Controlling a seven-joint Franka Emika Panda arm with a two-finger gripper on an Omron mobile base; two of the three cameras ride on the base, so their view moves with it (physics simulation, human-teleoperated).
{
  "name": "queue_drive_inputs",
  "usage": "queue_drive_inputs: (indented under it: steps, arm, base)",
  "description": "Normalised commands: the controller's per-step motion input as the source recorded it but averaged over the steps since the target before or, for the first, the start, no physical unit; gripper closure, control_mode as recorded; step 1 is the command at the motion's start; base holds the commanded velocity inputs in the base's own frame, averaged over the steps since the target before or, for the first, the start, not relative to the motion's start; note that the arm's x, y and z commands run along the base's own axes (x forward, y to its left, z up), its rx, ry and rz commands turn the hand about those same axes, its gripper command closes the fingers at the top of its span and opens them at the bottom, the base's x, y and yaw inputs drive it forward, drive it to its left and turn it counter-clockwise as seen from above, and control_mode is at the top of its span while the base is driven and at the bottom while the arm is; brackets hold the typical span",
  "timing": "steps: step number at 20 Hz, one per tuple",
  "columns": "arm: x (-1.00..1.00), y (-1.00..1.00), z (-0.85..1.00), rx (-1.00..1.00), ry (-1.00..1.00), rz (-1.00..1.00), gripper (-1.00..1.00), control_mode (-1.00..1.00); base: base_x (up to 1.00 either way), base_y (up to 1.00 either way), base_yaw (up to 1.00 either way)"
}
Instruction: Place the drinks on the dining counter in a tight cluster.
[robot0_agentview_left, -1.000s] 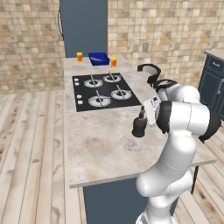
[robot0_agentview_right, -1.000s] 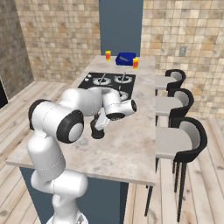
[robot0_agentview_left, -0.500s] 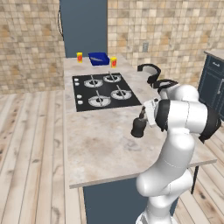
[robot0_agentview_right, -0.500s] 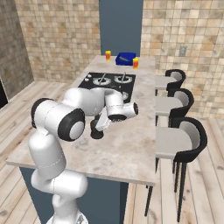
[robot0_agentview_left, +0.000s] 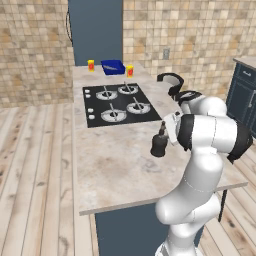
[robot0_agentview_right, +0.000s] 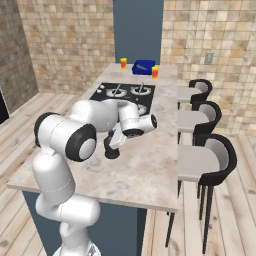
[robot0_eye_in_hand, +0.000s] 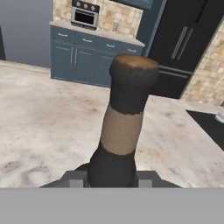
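Black squat bottle (robot0_agentview_left: 159, 145) sits clamped at its neck in the gripper (robot0_agentview_left: 163, 133), upright over the beige worktop (robot0_agentview_left: 112, 165) just near of the cooktop (robot0_agentview_left: 119, 103). White arm folds low, elbow bent, reaching leftward. Bare marble spreads left and near; stools (robot0_agentview_right: 200, 160) line the right edge.

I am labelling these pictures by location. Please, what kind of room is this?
Most likely a home kitchen. A beige marble-look island counter holds a black four-burner cooktop, black bar stools with pale seats stand along one side, and dark blue cabinets with a countertop oven line the far wall.
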Motion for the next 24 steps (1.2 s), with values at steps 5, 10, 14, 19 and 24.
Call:
queue_drive_inputs:
  steps: [5,10,14,19,24]
  arm:
    - [0.00,0.00,-0.03,0.00,0.00,0.00,1.00,-1.00]
    - [0.00,0.00,0.00,0.00,0.00,0.00,-1.00,-1.00]
    - [0.00,0.00,0.00,0.00,0.00,0.00,-1.00,-1.00]
    - [0.00,0.00,0.00,0.00,0.00,0.00,-1.00,-1.00]
    - [-0.09,-0.11,0.00,0.00,-0.01,-0.01,-1.00,-1.00]
  base:
    - [0.00,0.00,0.00]
    - [0.00,0.00,0.00]
    - [0.00,0.00,0.00]
    - [0.00,0.00,0.00]
    - [0.00,0.00,0.00]
